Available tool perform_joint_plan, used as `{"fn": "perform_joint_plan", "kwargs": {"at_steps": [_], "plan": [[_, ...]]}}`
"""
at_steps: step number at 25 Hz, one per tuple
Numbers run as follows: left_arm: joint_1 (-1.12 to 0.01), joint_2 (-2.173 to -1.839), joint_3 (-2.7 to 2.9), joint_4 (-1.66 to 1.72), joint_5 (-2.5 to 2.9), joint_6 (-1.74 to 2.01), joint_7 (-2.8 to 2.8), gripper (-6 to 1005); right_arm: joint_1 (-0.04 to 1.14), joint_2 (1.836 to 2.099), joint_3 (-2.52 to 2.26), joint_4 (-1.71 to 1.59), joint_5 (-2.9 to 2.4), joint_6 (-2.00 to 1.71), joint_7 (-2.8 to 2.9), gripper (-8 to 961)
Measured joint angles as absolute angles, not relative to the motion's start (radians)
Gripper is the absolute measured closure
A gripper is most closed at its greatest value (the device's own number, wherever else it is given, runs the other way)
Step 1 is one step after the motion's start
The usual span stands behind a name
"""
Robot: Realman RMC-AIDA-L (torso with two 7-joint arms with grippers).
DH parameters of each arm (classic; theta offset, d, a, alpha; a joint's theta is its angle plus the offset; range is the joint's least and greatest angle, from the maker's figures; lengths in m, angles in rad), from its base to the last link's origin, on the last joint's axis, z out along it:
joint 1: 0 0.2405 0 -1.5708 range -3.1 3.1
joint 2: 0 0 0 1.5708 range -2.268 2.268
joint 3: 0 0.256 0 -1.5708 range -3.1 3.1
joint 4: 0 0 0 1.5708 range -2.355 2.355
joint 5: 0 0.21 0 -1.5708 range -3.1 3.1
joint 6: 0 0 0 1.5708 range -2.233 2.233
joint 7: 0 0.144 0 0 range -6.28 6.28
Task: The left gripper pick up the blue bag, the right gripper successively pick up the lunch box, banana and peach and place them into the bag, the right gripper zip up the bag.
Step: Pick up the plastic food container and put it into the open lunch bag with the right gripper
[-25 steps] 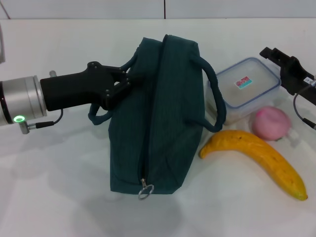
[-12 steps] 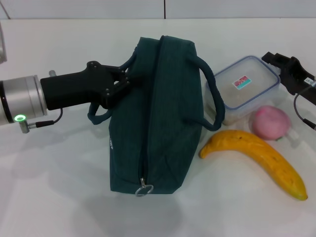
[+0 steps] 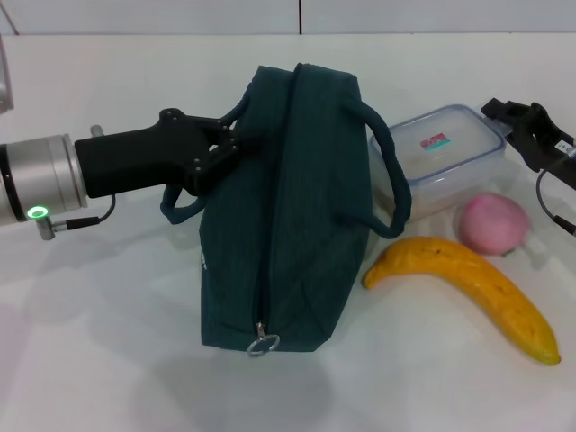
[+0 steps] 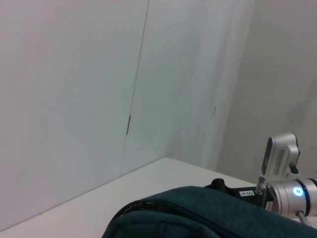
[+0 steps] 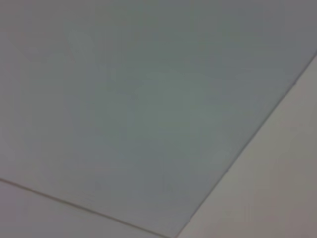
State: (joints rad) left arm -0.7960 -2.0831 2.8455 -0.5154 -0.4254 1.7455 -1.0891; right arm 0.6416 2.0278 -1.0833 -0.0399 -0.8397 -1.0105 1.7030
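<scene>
Two grippers show in the head view. The left gripper (image 3: 236, 142), a black claw on a silver arm with a green light, reaches in from the left and is clenched on the fabric of the blue bag's left side, near the zip.

The bag stands on the white table (image 3: 108, 324), its zip running along the top toward the camera and ending in a metal ring pull (image 3: 262, 342) at the near end. One loop handle (image 3: 389, 180) hangs off the right side and rests against the lunch box (image 3: 445, 162), which sits just beside the bag, lid on, with a small sticker on top.

The peach (image 3: 492, 223) lies just in front of the lunch box, touching or nearly touching it. The banana (image 3: 468, 290) lies nearer the camera, curving from beside the bag out toward the right, close under the peach.

The right gripper (image 3: 533, 130) sits at the right edge, just beyond the lunch box's far corner; whether its claw is released or clenched cannot be told.
</scene>
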Motion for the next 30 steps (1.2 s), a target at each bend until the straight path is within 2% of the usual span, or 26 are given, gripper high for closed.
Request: {"fn": "perform_joint_plan", "kwargs": {"at_steps": [5,16,30], "plan": [[-0.793,-2.083,2.846,-0.513,-0.442,1.750,-1.089,959,0.639,2.028,-1.083,-0.040,-0.840,-1.062,1.628,844],[-0.741,-2.077,2.845,-0.511,-0.583,1.830,-1.099,958,0.586,2.028,-1.084,-0.099,-0.842,-1.156,1.358,854],[-0.769,-2.082,2.845,-0.509,-0.540,1.777,-1.104,958,0.581,2.028,-1.079,-0.194,-0.830,-1.355,1.211,852]]}}
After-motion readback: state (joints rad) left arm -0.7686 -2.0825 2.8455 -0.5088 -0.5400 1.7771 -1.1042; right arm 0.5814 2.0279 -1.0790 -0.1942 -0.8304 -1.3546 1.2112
